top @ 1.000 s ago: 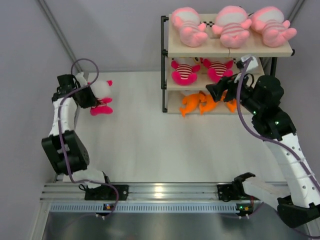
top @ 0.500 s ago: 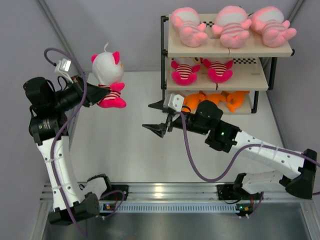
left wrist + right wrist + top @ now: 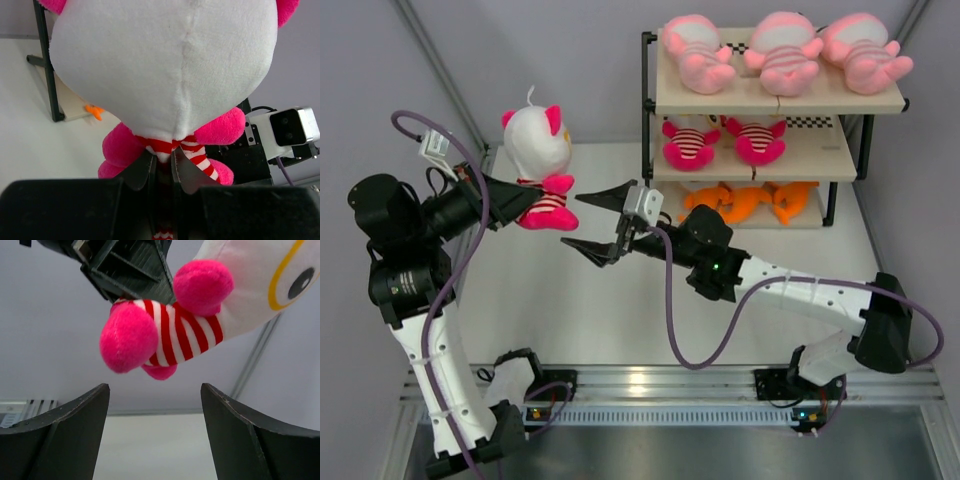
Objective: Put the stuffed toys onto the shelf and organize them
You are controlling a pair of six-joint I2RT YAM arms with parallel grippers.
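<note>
A hot-pink stuffed toy [image 3: 538, 140] with a white head and red-striped belly hangs in the air left of the shelf [image 3: 770, 104]. My left gripper [image 3: 527, 202] is shut on its striped body; the left wrist view shows the toy [image 3: 165, 65] pinched in that gripper [image 3: 162, 161]. My right gripper [image 3: 590, 222] stands open just right of the toy, pointing at it. In the right wrist view the toy [image 3: 170, 330] floats above the wide gap of the right gripper [image 3: 154, 390], touching neither finger.
The shelf's top board holds three pale pink toys [image 3: 782, 50]. The middle board holds two hot-pink ones [image 3: 688, 145], with room to their right. Orange toys [image 3: 740, 203] lie on the bottom board. A black shelf post [image 3: 649, 130] faces the held toy.
My left arm lifted the hot-pink toy off the table and holds it up. My right arm left the middle shelf, swung left toward the toy and opened its jaws wider.
</note>
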